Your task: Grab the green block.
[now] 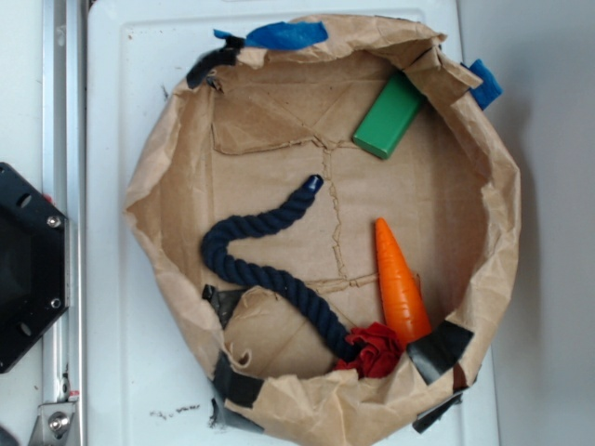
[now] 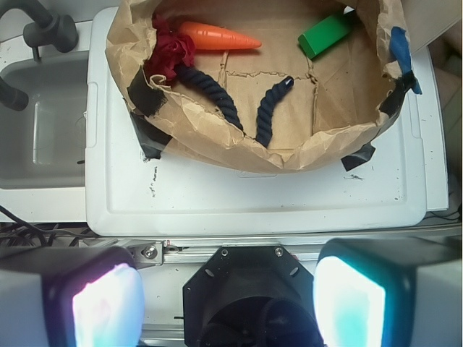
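Observation:
The green block (image 1: 390,116) lies flat at the back right of a brown paper-lined basket (image 1: 186,167); the wrist view shows the green block (image 2: 325,34) at the top right, leaning by the paper wall. My gripper (image 2: 228,300) is open, its two fingers wide apart with nothing between them. It hangs over the black robot base, well short of the basket. The gripper is out of the exterior view.
Inside the basket lie an orange toy carrot, a dark blue rope (image 1: 265,251) and a red cloth scrap (image 1: 375,348). Blue tape (image 1: 284,35) marks the rim. The basket stands on a white lid (image 2: 253,202). A grey sink (image 2: 36,130) is at the left.

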Robot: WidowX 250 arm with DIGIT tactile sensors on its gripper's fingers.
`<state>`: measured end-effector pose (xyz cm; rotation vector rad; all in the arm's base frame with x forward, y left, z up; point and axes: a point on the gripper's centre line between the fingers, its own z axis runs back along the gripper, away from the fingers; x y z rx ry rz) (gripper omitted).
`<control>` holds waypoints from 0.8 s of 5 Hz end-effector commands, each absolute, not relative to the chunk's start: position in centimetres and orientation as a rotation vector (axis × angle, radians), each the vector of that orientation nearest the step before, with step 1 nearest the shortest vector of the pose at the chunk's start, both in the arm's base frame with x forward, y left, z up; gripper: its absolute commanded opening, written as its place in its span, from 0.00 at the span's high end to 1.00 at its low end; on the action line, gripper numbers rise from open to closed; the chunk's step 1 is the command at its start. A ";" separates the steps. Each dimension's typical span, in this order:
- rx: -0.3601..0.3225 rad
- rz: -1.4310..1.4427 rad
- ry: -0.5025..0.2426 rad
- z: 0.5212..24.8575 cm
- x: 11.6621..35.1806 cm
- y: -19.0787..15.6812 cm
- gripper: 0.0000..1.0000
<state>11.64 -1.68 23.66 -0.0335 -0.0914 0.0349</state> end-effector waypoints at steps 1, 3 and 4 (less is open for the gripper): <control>-0.034 0.035 -0.091 23.7 11.6 -1.7 0.00; -0.039 0.262 -0.223 25.2 15.0 -1.2 0.00; -0.094 0.343 -0.270 23.4 17.1 -1.1 0.00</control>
